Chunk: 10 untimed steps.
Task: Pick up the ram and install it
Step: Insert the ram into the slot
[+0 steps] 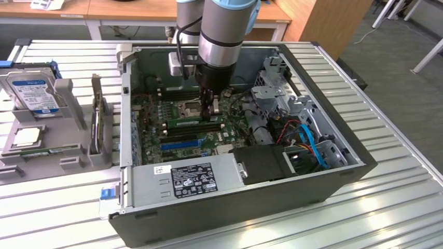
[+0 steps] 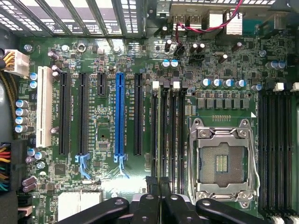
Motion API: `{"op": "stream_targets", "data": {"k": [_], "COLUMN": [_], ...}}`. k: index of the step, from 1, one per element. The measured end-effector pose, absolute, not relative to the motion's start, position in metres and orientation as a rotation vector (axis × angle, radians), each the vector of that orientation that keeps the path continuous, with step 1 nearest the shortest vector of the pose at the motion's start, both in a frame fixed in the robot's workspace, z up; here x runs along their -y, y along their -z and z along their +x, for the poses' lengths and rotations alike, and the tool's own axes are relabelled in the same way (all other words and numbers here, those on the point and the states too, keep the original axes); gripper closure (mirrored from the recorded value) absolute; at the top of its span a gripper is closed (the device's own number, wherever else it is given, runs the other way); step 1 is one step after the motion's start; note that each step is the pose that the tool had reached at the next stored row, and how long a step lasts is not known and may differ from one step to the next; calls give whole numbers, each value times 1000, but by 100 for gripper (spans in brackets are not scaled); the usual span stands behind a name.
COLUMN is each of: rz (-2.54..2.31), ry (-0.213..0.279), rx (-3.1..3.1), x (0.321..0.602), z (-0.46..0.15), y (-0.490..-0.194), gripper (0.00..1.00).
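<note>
Beyond the grey power-supply box [image 1: 187,179] in the open black computer case [image 1: 242,218], the long green ram stick [image 1: 194,123] appears to stand on edge in a motherboard slot, directly under the claw [image 1: 209,110], whose fingers are slightly apart. Seating it well likely needs straight downward pressure, even along its length, until the 2 end latches close.

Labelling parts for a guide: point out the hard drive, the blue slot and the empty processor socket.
Hard drive [image 1: 33,95], exterior view, on its blue-white label.
Blue slot [image 2: 119,114], wrist view, halfway along its length.
Processor socket [image 2: 222,163], wrist view, on the bare contacts at its centre.
</note>
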State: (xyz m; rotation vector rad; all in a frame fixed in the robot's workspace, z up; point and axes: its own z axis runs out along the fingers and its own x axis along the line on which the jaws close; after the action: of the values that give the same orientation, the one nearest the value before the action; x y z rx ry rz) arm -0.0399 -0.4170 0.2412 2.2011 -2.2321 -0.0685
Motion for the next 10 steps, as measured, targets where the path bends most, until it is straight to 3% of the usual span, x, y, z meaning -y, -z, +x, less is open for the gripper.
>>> {"op": "stream_targets", "data": {"k": [10], "rz": [2201], "ry": [68], "rx": [2232], "x": [418], "z": [-40], "y": [-241], "gripper": [88]}}
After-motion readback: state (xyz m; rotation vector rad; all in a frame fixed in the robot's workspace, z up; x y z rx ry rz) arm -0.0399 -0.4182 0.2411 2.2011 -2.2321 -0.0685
